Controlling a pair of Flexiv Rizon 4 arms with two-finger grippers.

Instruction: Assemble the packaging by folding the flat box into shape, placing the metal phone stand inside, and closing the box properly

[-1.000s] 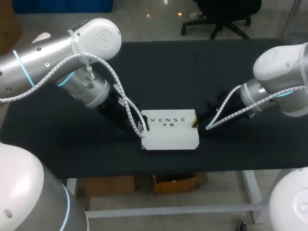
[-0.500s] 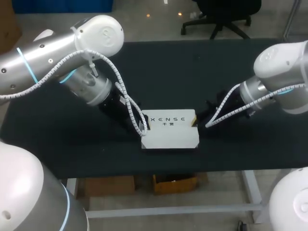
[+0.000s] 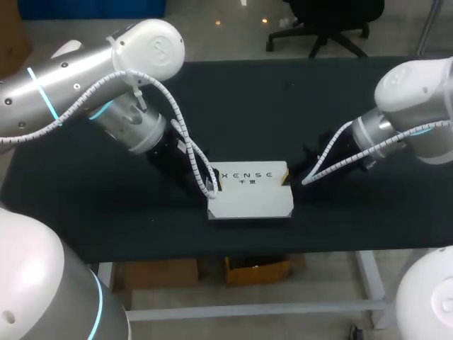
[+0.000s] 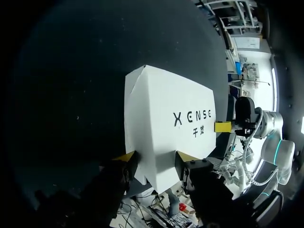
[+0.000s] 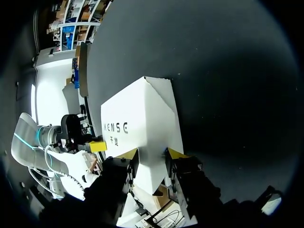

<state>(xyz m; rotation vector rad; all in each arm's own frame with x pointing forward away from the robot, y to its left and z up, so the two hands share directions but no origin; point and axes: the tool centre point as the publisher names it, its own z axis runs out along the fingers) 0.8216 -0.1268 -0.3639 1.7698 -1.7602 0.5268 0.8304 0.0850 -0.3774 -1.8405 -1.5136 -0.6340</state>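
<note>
Two grippers, one box: the left gripper point(image 4: 155, 157) and right gripper point(image 5: 152, 154) each pinch an end of the white box point(image 3: 251, 191), mid-table point(image 3: 283, 106). Looks like shaping or closing, phone stand unseen. Next: tuck both end flaps evenly.

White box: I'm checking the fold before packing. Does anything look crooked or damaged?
Nothing stands out. The white box sits level and untorn on the table, with the left tool and right tool each pinching one end.
</note>
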